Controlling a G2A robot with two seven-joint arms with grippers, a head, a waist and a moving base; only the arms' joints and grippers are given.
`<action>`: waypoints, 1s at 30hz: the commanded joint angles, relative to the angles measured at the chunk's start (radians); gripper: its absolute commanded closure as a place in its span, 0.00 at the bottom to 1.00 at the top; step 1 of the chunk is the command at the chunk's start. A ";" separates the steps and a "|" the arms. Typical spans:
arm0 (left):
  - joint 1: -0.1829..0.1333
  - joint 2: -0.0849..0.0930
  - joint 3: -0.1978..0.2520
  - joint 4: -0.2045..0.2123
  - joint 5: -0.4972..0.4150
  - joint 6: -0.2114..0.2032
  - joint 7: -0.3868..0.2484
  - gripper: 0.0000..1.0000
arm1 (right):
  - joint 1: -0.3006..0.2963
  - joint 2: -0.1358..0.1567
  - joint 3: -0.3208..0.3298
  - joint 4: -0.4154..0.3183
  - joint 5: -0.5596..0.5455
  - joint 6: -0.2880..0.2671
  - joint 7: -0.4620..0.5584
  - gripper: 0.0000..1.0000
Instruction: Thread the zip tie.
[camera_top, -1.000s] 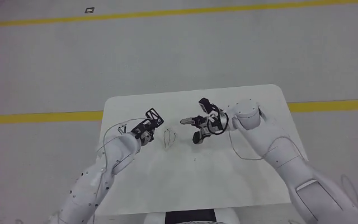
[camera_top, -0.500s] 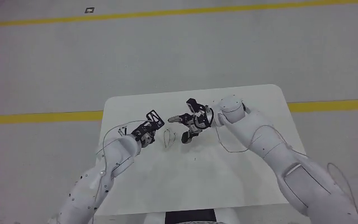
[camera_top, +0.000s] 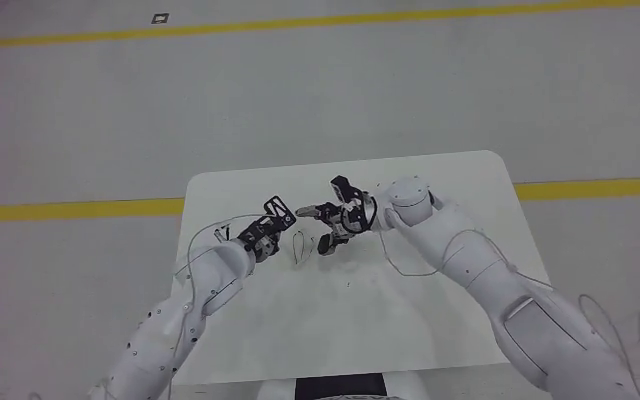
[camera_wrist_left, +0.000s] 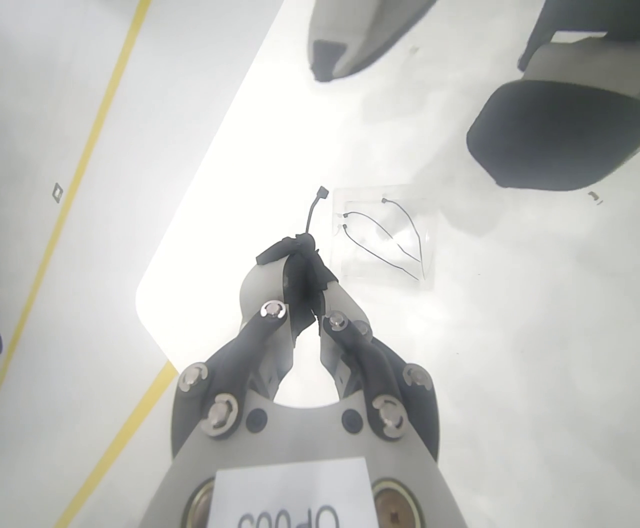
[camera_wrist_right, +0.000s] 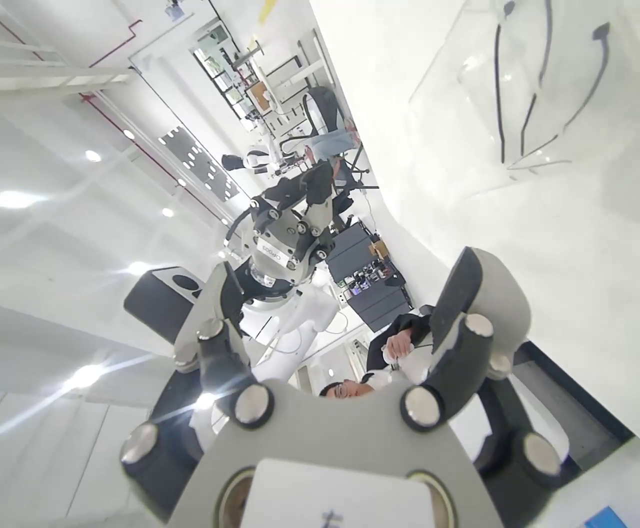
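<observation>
Your zip tie (camera_wrist_left: 312, 214) is pinched in the left jaws. They're clamped tight on it, and a short bit with the square head pokes out past the tips, up off the desk (camera_wrist_left: 500, 360).

Right past that head, a clear tray (camera_wrist_left: 425, 200) lies flat on the desk with a few spare ties (camera_wrist_left: 380, 256) in it. From above, the tray (camera_top: 300, 245) sits between your two arms, so it's the main thing in the way if you bring them together low.

The right jaws are spread wide with nothing in them. Their fingers (camera_wrist_left: 340, 45) hang near the tray, on the side away from the left jaws. The right wrist camera has the same tray (camera_wrist_right: 450, 75) off past one finger (camera_wrist_right: 465, 295), with the left arm farther back.

Other stuff around:
- A tiny dark speck (camera_wrist_left: 595, 197) is on the desk beside the bigger right finger.
- Thin cables (camera_top: 430, 275) loop off the arms over the desk.
- The grey floor (camera_top: 400, 90) has yellow lines (camera_top: 300, 22) and a small square marker (camera_top: 160, 18).
</observation>
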 joint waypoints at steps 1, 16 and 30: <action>0.001 0.001 -0.003 0.002 -0.009 -0.007 0.004 1.00 | -0.005 -0.004 -0.001 -0.002 0.005 -0.012 -0.010 0.00; 0.013 0.013 0.004 -0.005 0.007 -0.016 0.025 1.00 | 0.035 -0.061 -0.036 0.115 0.056 0.006 -0.033 0.64; 0.014 0.031 0.018 -0.011 0.002 -0.016 0.041 1.00 | 0.044 -0.086 -0.023 0.162 0.065 -0.023 -0.055 0.77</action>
